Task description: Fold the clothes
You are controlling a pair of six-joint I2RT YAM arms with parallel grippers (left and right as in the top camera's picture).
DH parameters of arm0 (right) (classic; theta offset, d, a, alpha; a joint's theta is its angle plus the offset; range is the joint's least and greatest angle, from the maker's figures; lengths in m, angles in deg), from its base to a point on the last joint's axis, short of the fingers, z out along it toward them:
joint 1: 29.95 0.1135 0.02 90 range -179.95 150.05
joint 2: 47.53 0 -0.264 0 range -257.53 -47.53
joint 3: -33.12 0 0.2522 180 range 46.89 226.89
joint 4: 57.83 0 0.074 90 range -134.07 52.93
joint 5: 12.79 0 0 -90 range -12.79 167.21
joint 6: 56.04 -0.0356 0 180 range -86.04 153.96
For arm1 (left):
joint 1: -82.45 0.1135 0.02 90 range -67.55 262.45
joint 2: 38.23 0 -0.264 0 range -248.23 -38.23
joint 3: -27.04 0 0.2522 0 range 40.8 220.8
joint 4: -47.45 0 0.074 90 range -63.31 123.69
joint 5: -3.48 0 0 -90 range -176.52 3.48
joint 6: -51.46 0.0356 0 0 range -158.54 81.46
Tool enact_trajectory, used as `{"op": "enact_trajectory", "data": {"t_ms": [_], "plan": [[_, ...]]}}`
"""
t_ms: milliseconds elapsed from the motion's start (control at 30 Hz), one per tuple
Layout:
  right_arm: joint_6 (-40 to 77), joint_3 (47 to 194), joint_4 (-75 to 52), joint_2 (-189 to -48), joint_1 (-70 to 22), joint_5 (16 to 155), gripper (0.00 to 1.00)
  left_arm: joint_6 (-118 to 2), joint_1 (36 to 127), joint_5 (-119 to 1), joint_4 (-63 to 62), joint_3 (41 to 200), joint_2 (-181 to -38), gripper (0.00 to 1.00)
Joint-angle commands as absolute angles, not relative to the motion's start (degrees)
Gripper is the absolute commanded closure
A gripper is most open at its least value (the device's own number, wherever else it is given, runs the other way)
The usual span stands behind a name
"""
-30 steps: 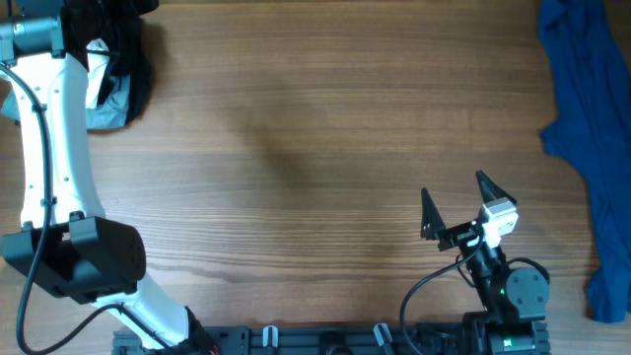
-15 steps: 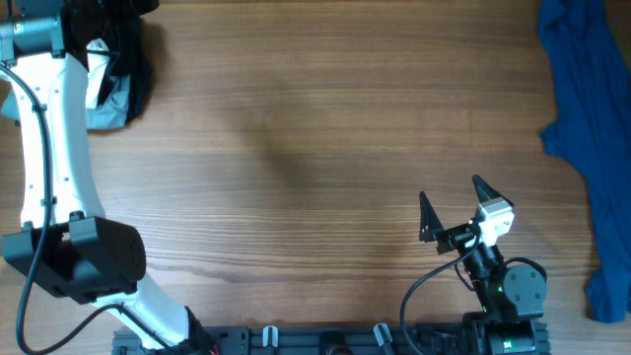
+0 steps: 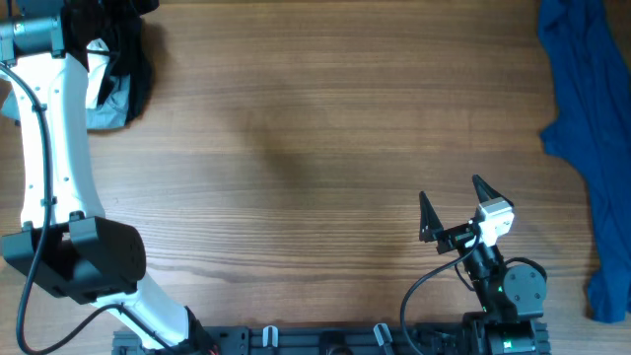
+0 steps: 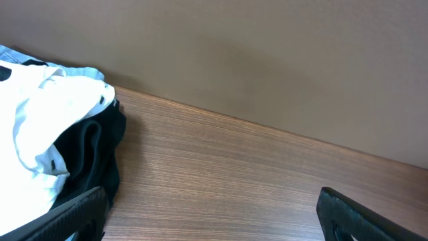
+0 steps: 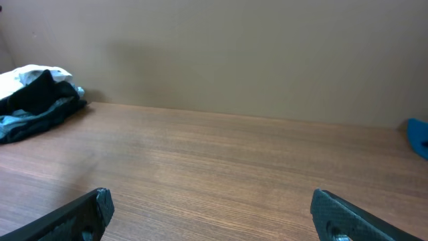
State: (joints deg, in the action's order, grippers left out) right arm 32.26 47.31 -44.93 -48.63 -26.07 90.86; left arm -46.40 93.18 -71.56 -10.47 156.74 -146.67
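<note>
White T-shirt (image 4: 33,114) lying bunched against black garment (image 4: 93,154) at table's (image 3: 296,148) far-left corner. Left gripper (image 4: 210,207) hovering near it, jaws spread wide, holding nothing. Right gripper (image 3: 456,202) sitting by table's near edge, right of centre, jaws parted, empty. Dark blue garment (image 3: 592,99) trailing along table's right edge.

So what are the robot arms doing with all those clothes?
The left claw is open beside a white T-shirt heaped on a black garment at the table's far left corner. It holds nothing yet. The right claw hangs open over bare wood near the front. A blue garment lies along the right edge.
</note>
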Motion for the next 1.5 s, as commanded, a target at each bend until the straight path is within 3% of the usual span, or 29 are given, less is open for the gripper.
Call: {"op": "enact_trajectory", "data": {"t_ms": [0,433,800,1133,1300,1467], "plan": [[31.87,47.18,-45.09,-47.80,-25.83,90.12,0.00,-46.90,92.54,-70.73,-10.37,156.74,-144.59,0.00],[31.87,47.18,-45.09,-47.80,-25.83,90.12,0.00,-46.49,86.84,-71.99,-10.34,151.52,-123.83,0.00],[31.89,47.18,-45.09,-47.80,-25.83,90.12,0.00,-46.46,86.79,-73.02,-9.49,118.82,-97.78,0.00],[31.87,47.18,-45.09,-47.80,-25.83,90.12,0.00,-46.31,86.79,-74.59,31.71,64.75,-60.60,0.00],[31.87,47.18,-45.09,-47.80,-25.83,90.12,0.00,-46.31,86.79,-74.62,39.91,47.94,-46.72,0.00],[31.89,47.18,-45.09,-47.80,-25.83,90.12,0.00,-46.31,86.79,-75.32,44.17,41.12,-40.62,0.00]]}}
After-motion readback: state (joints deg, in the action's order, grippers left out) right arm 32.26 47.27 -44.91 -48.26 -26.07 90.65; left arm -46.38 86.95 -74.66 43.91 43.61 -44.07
